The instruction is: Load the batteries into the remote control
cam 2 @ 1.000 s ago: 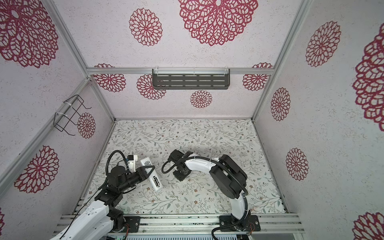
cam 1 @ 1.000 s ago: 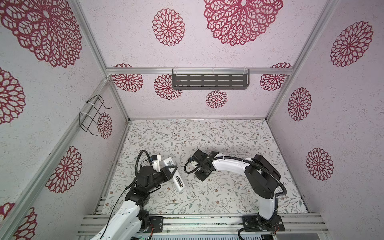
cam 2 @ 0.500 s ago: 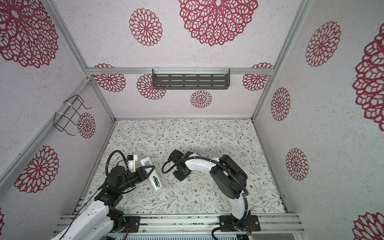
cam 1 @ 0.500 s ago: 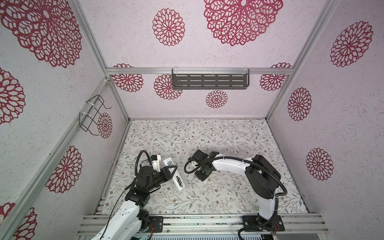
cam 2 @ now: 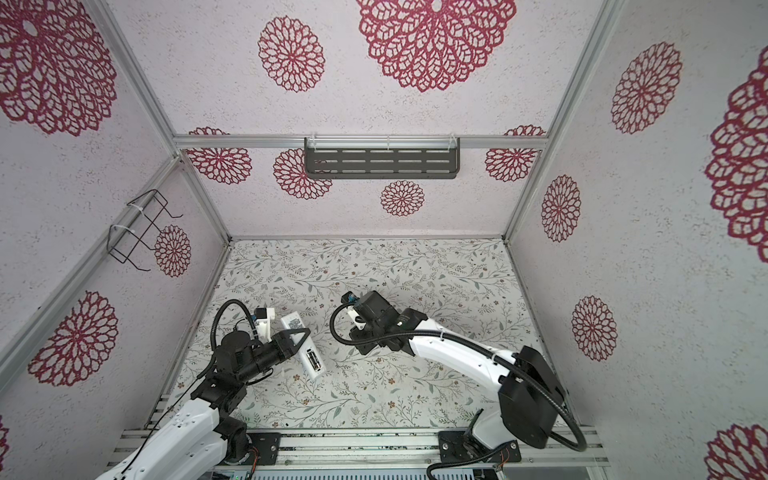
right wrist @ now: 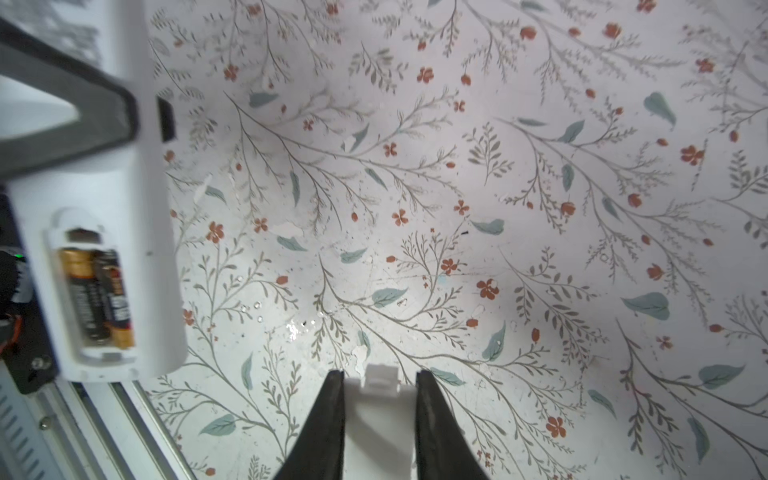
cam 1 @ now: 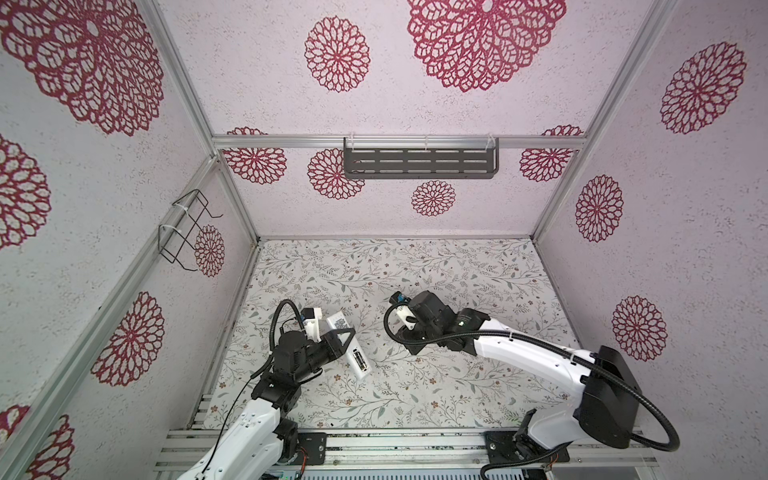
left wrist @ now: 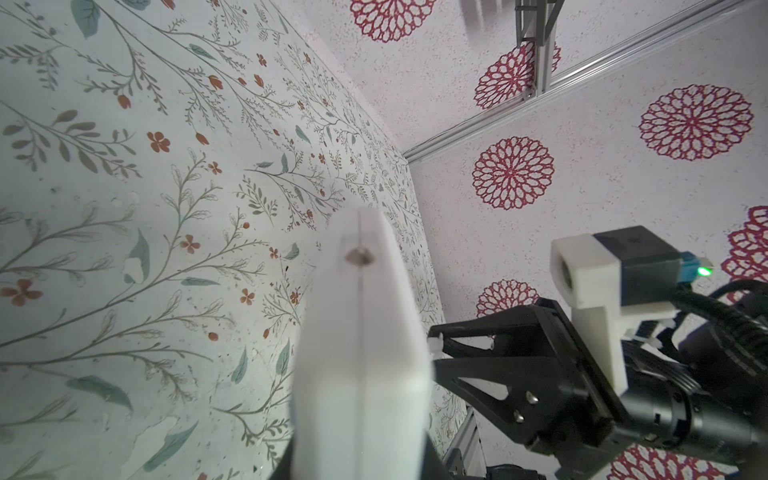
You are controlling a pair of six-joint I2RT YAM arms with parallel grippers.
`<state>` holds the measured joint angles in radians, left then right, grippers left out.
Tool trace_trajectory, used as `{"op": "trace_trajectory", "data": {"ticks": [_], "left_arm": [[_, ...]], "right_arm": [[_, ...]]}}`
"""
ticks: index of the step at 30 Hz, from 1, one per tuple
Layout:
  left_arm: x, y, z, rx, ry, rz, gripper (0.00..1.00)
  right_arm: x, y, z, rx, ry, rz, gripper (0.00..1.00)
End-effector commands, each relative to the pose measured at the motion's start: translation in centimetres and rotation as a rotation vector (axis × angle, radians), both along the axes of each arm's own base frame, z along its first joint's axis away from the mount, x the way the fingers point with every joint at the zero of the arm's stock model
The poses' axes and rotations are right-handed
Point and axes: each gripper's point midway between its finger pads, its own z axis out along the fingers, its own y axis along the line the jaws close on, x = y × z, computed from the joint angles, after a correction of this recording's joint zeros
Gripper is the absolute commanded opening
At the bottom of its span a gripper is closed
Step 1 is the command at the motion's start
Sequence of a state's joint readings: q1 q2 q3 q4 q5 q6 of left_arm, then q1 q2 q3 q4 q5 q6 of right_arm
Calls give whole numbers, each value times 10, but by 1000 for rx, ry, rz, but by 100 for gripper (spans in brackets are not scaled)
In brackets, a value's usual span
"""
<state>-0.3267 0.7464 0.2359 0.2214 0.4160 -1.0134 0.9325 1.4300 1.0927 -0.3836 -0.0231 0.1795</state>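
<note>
Left pincer clamped the remote control above the surface a little left of its middle, axis slanting back-left to front-right | batteries both seated | right pincer gripped the cover; remote lay leftward.

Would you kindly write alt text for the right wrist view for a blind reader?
Two batteries sit side by side in the open compartment of a white remote control; the right gripper grips the loose battery cover over a floral table.
</note>
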Motion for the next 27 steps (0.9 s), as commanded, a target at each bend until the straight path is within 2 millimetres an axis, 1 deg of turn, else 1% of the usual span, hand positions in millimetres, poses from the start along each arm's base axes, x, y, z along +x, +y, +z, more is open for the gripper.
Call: {"op": "trace_trajectory", "data": {"ticks": [1,5,10,13,20,27], "left_arm": [[6,1,18,-58,-68,21,0],[12,5,24,-76,-91,63,0],[18,12,28,-86,-115,121,0],[21,12,32,-105,-130,134,0],[25,8,33,-127,-132,132,0],[24,12,30,-134,-132,153,0]], "right_arm": [[9,4,40,186,-68,-102,18],[13,4,63,294,-108,-152,17],[5,21,86,359,-161,-99,16],[0,31,94,392,-173,-73,15],[-18,62,102,447,-194,26,13],[-22,84,97,458,-187,56,11]]}}
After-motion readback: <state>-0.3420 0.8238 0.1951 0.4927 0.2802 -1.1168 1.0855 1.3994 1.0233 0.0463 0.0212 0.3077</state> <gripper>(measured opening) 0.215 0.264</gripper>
